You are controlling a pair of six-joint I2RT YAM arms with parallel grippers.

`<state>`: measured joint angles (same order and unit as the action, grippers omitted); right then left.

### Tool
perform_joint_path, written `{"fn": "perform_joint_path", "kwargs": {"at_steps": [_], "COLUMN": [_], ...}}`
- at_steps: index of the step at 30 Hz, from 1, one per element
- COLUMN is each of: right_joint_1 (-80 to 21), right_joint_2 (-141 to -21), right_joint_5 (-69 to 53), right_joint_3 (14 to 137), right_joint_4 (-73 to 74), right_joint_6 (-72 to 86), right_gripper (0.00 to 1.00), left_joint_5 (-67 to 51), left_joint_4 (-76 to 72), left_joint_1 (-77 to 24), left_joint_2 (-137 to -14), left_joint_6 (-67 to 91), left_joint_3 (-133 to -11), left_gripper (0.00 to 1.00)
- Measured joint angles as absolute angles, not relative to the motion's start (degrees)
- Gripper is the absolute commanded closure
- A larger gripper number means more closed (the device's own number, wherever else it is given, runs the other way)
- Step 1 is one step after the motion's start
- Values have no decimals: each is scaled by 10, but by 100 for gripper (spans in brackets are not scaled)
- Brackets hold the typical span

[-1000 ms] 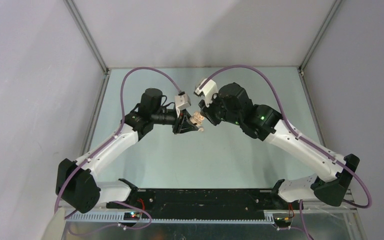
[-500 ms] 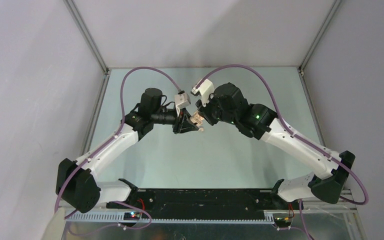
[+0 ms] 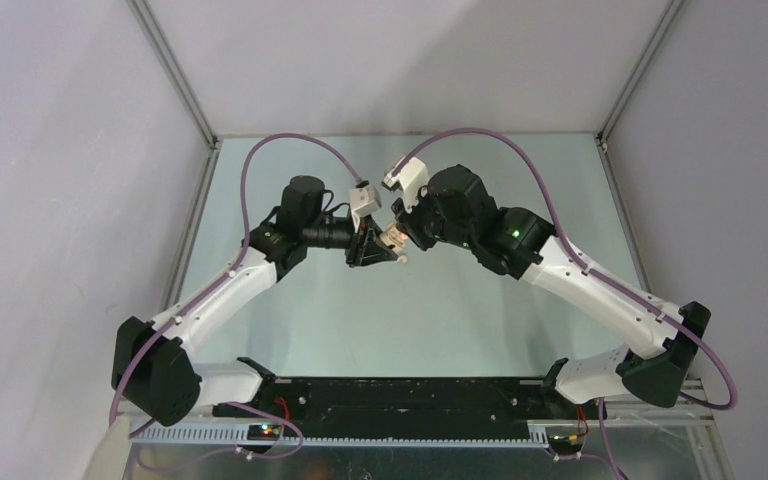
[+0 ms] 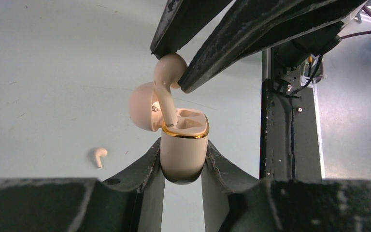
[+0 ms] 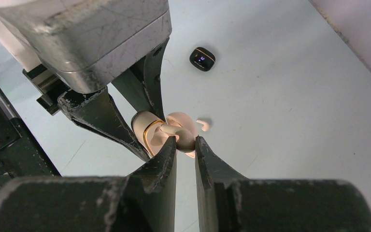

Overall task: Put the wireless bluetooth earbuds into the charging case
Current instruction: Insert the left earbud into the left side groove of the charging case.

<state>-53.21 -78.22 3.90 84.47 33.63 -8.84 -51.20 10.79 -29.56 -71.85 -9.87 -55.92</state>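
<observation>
Beige earbud (image 4: 166,92): glossy, with a rounded head and short stem. The right hand (image 5: 186,143) is closed on the head, and the stem tip touches a socket in the charging case (image 4: 183,159).
Charging case: beige with a gold rim, lid hinged open. The left hand (image 4: 183,145) is clamped around its body, above the worktop (image 4: 53,72).
Second earbud (image 4: 98,156): pale, lying loose on the worktop near the case, on its lid side.
Black case (image 5: 202,58): on the worktop, farther from the charging case than the second earbud.
Writing: small lit marks on the black case, too small to read.

The charging case (image 4: 182,152) and earbud (image 4: 167,92) are smooth beige plastic, the case gold-edged.
</observation>
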Motion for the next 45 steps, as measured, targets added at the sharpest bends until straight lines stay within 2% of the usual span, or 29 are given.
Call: {"fn": "perform_joint_path", "kwargs": {"at_steps": [35, 45], "right_joint_1": [-532, -542], "right_joint_2": [-791, -795], "right_joint_5": [22, 49], "right_joint_3": [845, 854], "right_joint_4": [340, 345], "right_joint_6": [-66, -61], "right_gripper": [82, 82], "left_joint_5": [-512, -512], "left_joint_4": [96, 93], "left_joint_1": [-290, -289], "left_joint_2": [-719, -719], "left_joint_6": [-88, -84], "left_joint_3": [-550, -550], "left_gripper": [99, 99]}}
